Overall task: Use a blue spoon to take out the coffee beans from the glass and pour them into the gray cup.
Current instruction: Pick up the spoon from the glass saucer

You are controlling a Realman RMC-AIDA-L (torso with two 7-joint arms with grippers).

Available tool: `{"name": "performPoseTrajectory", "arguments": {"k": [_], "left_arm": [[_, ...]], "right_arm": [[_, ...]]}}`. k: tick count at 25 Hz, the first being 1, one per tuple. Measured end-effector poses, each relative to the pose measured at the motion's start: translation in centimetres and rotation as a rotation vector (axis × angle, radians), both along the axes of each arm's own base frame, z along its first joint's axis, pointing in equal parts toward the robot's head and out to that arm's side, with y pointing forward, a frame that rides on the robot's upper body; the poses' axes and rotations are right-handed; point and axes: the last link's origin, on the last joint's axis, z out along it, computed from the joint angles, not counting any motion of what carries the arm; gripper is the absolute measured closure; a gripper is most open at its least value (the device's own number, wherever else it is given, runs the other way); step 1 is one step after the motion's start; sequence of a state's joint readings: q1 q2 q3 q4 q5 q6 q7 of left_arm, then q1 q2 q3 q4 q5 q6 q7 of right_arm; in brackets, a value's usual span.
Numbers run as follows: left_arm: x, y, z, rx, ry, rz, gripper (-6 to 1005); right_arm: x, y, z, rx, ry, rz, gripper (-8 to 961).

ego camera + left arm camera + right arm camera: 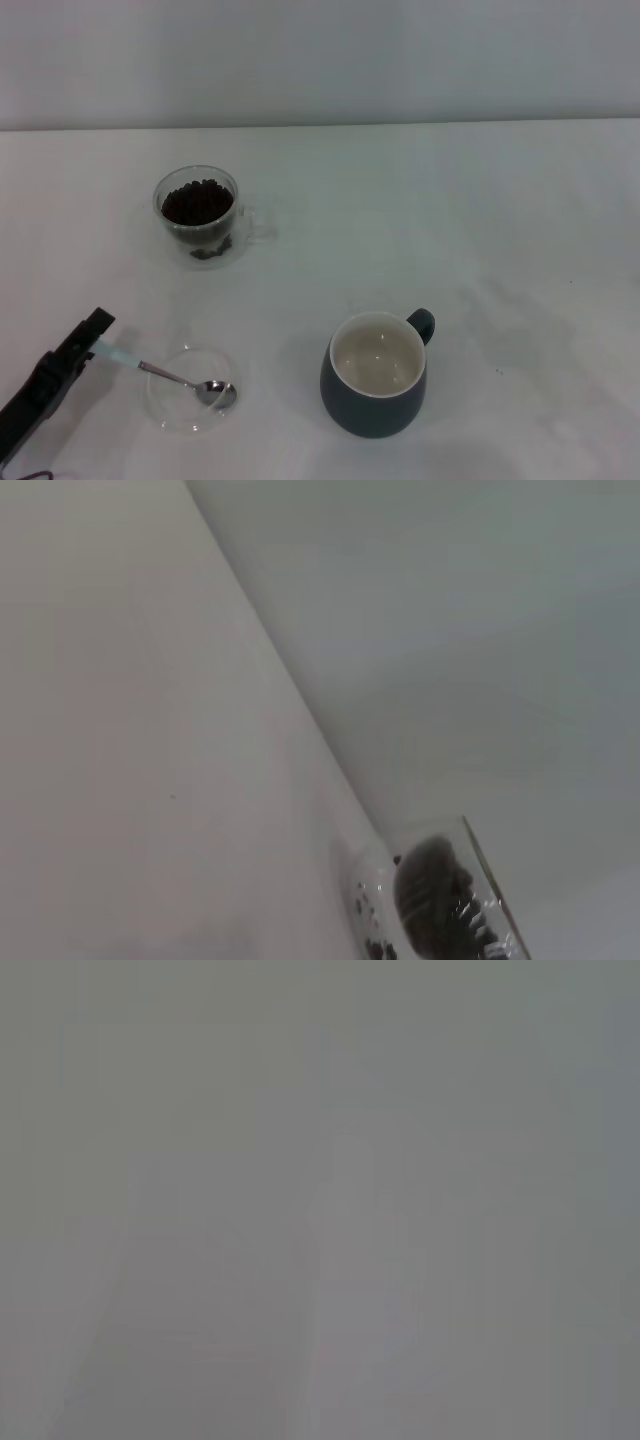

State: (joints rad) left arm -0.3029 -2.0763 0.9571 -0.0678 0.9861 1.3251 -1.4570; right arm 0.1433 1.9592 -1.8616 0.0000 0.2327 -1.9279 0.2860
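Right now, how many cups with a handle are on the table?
2. The glass of coffee beans stands at the far left; the gray cup stands nearer, right of centre, its inside bare. None seems hidden.

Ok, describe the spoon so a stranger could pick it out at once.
On the white table, look near the front left corner, left of the gray cup. The spoon lies with its silver bowl on a clear saucer, its pale blue handle at the left gripper. It is the only utensil.
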Motion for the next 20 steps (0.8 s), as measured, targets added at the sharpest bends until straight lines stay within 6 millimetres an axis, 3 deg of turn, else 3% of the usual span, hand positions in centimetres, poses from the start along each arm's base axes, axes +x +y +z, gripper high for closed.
{"name": "performPoseTrajectory", "arguments": {"k": [20], "left_arm": [[1.1,0.6,-0.4,-0.025,0.019,-0.075,348]], "right_arm": [[-0.6,0.8,-0.5,-0.004,0.007,0.018,587]]}}
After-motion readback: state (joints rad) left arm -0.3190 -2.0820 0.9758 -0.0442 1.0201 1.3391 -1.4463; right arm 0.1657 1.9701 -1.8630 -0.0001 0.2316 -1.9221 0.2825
